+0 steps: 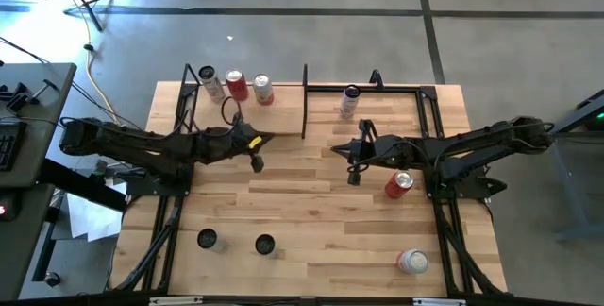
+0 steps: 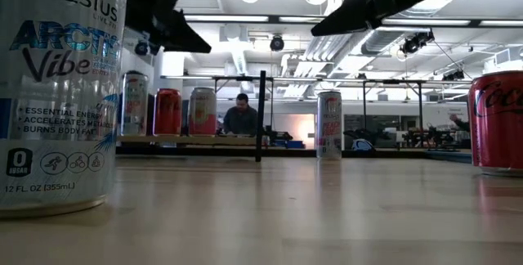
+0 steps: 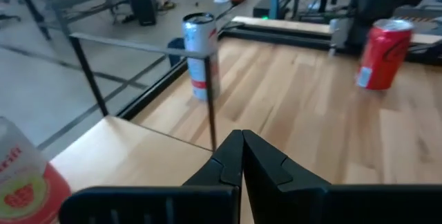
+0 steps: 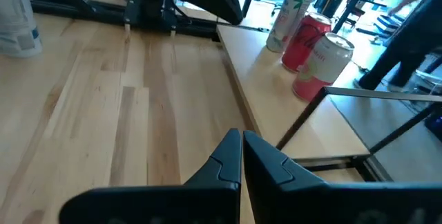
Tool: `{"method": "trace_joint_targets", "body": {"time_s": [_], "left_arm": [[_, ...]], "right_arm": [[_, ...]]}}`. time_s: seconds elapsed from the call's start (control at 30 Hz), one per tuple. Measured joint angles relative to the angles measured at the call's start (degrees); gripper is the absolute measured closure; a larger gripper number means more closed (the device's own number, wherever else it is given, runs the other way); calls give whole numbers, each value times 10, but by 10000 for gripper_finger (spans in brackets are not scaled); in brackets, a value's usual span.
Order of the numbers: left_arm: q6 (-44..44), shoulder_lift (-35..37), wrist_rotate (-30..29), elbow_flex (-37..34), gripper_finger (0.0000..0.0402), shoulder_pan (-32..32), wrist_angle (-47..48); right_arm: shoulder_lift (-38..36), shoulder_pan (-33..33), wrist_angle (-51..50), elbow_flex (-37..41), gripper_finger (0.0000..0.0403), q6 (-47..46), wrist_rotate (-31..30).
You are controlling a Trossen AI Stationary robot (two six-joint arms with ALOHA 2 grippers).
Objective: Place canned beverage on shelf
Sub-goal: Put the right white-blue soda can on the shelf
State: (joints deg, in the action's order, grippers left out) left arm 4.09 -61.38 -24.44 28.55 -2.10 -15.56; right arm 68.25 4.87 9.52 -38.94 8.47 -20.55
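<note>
Celsius can [image 2: 57, 93] cropped, shelf [image 2: 192, 140] part-hidden

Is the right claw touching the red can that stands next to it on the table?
Apart. In the high view, bare wood shows between the right claw and the red can, which stands alone beside the arm.

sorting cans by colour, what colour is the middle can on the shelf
Red; the middle can on the shelf shows best in the high view.

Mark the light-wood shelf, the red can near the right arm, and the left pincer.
light-wood shelf board [image 1: 283, 115]: high view, bare wood right of its cans.
red cola can [image 1: 398, 184]: high view, can body.
left pincer [image 1: 258, 152]: high view, between fingertips.
</note>
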Motion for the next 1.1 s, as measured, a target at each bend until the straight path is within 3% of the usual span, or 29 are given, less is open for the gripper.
{"method": "trace_joint_targets", "body": {"time_s": [0.3,0.53,0.73,0.9,1.1], "left_arm": [[13,26,17,-86,401,23,-79],[33,26,18,-126,401,40,-116],[33,26,19,-129,401,59,-118],[25,26,19,-129,401,75,-118],[18,26,18,-129,401,93,-115]], "right_arm": [[97,31,156,0,394,-84,139],[184,88,292,-10,312,-88,182],[261,124,266,-98,196,-89,207],[313,135,152,-209,109,-85,210],[353,141,69,-307,77,-41,226]]}}
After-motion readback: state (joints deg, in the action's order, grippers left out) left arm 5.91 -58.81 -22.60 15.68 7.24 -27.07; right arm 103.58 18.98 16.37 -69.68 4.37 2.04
